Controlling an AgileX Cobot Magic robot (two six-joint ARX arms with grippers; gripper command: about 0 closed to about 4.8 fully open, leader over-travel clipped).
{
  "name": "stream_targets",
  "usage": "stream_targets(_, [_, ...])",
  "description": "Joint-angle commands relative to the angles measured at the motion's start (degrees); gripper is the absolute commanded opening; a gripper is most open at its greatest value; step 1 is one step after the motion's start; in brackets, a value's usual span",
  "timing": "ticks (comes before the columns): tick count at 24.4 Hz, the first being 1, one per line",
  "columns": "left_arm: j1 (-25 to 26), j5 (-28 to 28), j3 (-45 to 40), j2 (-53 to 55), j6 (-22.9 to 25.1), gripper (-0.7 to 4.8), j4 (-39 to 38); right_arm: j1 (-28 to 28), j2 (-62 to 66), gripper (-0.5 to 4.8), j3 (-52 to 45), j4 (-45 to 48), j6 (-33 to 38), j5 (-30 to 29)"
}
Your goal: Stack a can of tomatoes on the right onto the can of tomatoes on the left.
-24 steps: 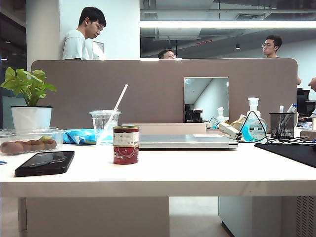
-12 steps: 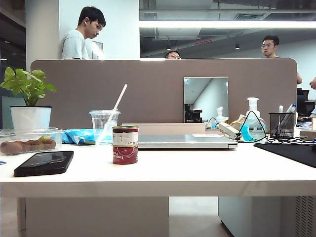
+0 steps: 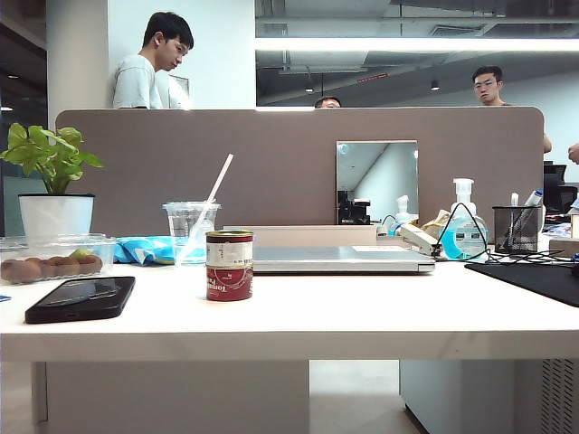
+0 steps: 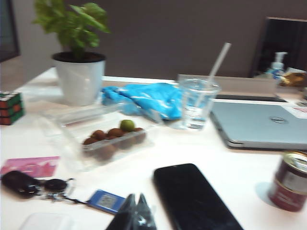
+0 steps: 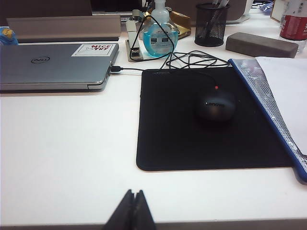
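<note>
I see both grippers, left [image 4: 133,211] and right [image 5: 130,207], closed and empty; red-labelled tomato tin [image 3: 230,265] lower left alone, unstacked.

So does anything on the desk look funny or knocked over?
Nothing is spilled or tipped. The red tomato can stands upright on the white desk, but its label reads upside down in the exterior view. Only this one can shows. Both end effectors, left and right, are shut and empty.
</note>
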Motion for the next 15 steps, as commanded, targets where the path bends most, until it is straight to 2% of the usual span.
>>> stream_targets(1, [-2.4, 0.6, 0.2, 0.0, 0.1, -0.04, -0.3, 0.0, 0.0, -0.05, -0.4, 0.6, 0.2, -0.1])
stream_targets(4, [-4.8, -0.8, 0.2, 0.0, 0.6, -0.04, -0.4, 0.0, 0.0, -0.05, -0.4, 0.6, 0.2, -0.1])
stream_targets(6, [-4.8, -0.8, 0.2, 0.0, 2.8, -0.04, -0.5, 0.0, 0.0, -0.05, -0.4, 0.6, 0.2, -0.1])
stream_targets(12, [-4.7, -2.6, 0.2, 0.0, 4.2, -0.04, -2.4, 0.0, 0.0, -0.05, -0.4, 0.6, 0.2, -0.1])
stream_targets(15, [-4.7, -6.1, 0.2, 0.0, 4.1, -0.04, -2.5, 0.0, 0.0, -0.05, -0.4, 0.6, 0.2, -0.1])
